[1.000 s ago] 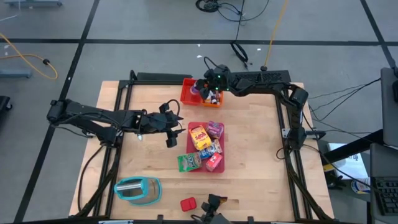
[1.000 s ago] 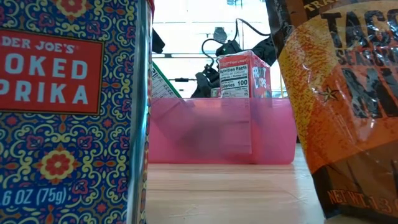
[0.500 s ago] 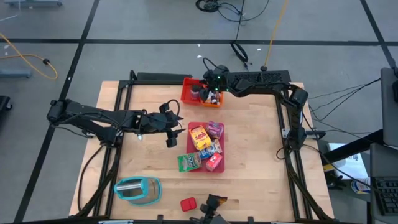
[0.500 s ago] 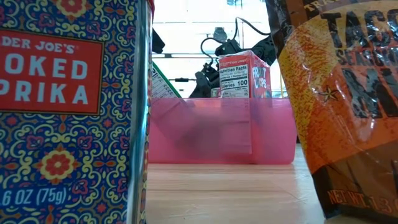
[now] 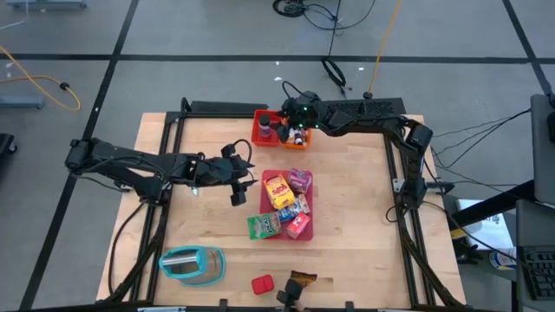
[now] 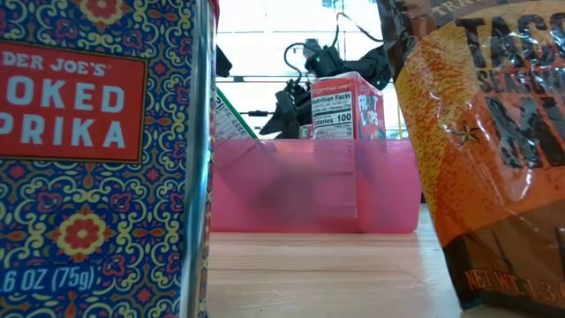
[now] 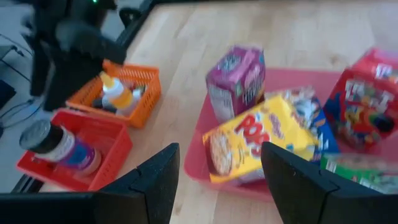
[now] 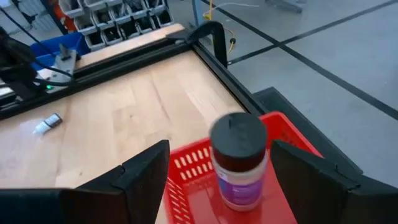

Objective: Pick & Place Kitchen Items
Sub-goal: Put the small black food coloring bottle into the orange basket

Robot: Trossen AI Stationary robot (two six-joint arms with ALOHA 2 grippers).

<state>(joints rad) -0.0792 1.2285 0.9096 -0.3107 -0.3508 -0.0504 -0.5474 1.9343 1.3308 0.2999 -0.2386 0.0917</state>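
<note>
My right gripper (image 5: 284, 121) hangs open over the two bins at the table's far edge. Just ahead of its fingers a dark-capped bottle (image 8: 239, 160) stands upright on the floor of the red bin (image 8: 193, 158), touched by neither finger. The bottle (image 5: 264, 130) also shows from above. My left gripper (image 5: 238, 191) waits open, holding nothing, left of the pink tray (image 5: 263, 210). On the tray rest a yellow box (image 7: 252, 146), a purple box (image 7: 235, 81), a red box (image 7: 364, 99) and other small packs.
The orange bin (image 5: 297, 143) beside the red one holds a small yellow bottle (image 7: 115, 94). A teal object (image 5: 192, 264), a red piece (image 5: 262, 283) and a brown packet (image 5: 302, 279) lie near the front edge. A paprika tin (image 6: 97, 150) stands close to the low camera.
My right gripper has drawn back a little from the red bin and risen slightly. The dark-capped bottle, earlier partly in view at the gripper's fingers, now stands free in the red bin.
</note>
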